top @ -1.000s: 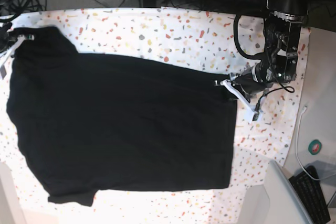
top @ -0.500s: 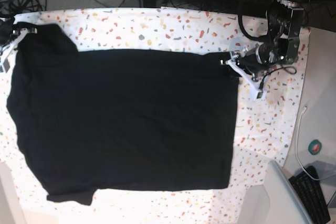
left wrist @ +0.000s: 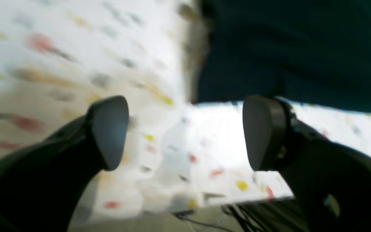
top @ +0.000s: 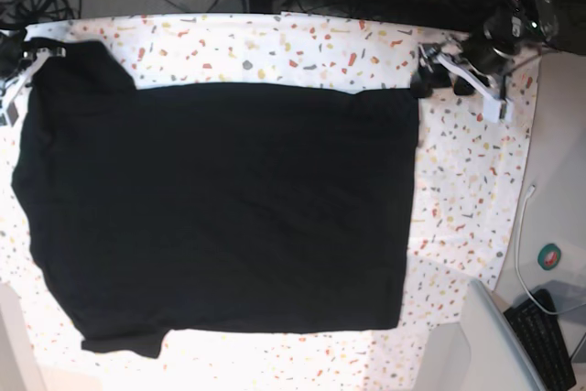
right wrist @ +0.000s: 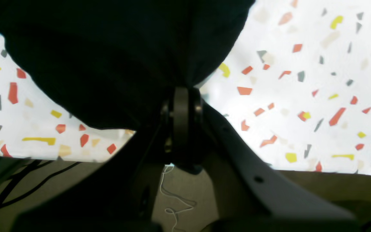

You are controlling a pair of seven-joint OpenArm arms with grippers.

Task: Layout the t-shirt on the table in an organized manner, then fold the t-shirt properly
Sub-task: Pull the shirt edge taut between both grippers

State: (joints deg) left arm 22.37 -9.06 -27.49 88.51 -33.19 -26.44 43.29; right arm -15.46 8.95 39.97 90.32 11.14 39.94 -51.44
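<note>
At the far left edge of the white speckled cloth surface (top: 275,48), the right tool (right wrist: 181,96) is clenched on a bunched corner of the black short-sleeved cloth t-shirt (top: 220,217), by the sleeve. Risk here: if that arm pulls w/o letting go, it drags the sleeve off the surface edge, since the corner already sits right at the rim and cables show below in the wrist view. A sideways tug would also wrinkle the flat body.

Mid-surface, the shirt lies spread nearly flat, back side up as far as I can tell; no print visible. It covers most of the surface, near-side sleeve close to the front edge, so a careless fold sweep could push it over.

At the right, the left tool (left wrist: 185,132) is released, pads wide apart w/ nothing between, just beside the shirt's hem corner (top: 412,93) but apart from it. Wrist view is blurred. Risk: re-grasping from here may pinch the surface cloth along w/ the hem.

Containers: none in view, so nothing to report inside any.
</note>
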